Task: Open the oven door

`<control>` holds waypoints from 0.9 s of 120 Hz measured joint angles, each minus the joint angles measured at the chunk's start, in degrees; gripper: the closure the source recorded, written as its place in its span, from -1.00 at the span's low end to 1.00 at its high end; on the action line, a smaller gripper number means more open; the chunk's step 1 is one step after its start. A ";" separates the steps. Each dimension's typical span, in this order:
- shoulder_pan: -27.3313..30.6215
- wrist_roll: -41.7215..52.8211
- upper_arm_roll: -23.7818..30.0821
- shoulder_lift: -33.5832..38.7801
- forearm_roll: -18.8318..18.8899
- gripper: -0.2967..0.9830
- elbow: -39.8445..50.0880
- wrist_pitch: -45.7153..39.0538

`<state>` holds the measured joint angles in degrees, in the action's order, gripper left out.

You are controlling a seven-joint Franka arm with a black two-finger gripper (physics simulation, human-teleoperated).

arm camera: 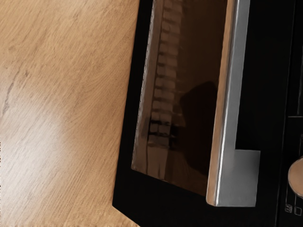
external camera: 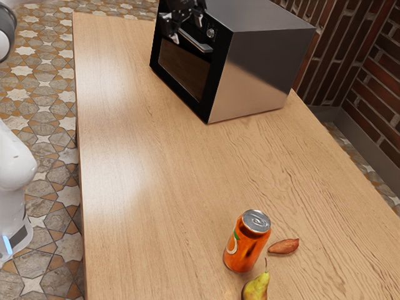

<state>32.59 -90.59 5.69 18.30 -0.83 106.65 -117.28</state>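
Note:
My gripper (external camera: pixel 185 27) is at the upper edge of the exterior view, in front of the oven door's upper part, with its fingers spread open. Beside it runs the silver bar handle (external camera: pixel 201 44); its far end is hidden behind the gripper. The oven door (external camera: pixel 184 69), black with a dark window, stands closed on the oven (external camera: pixel 253 72). In the wrist view the handle (arm camera: pixel 230 104) crosses in front of the door, next to the window (arm camera: pixel 194 61), and one end bracket of it shows.
A round knob (external camera: pixel 211 32) sits near the handle's visible end. On the wooden table (external camera: pixel 144 187), far from the oven, are an orange can (external camera: pixel 247 244), a reddish shallot-like item (external camera: pixel 284 247) and a pear (external camera: pixel 255 288). Brick walls stand behind the oven.

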 joint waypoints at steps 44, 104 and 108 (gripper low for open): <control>0.97 1.11 -4.02 -5.66 0.11 -0.54 -3.57 0.15; 2.12 3.64 -5.43 -10.71 -0.15 -0.54 -7.62 -0.53; 2.19 3.78 -5.43 -11.01 -0.20 -0.54 -7.68 -0.60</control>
<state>34.78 -86.81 0.27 7.29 -1.02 98.97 -117.87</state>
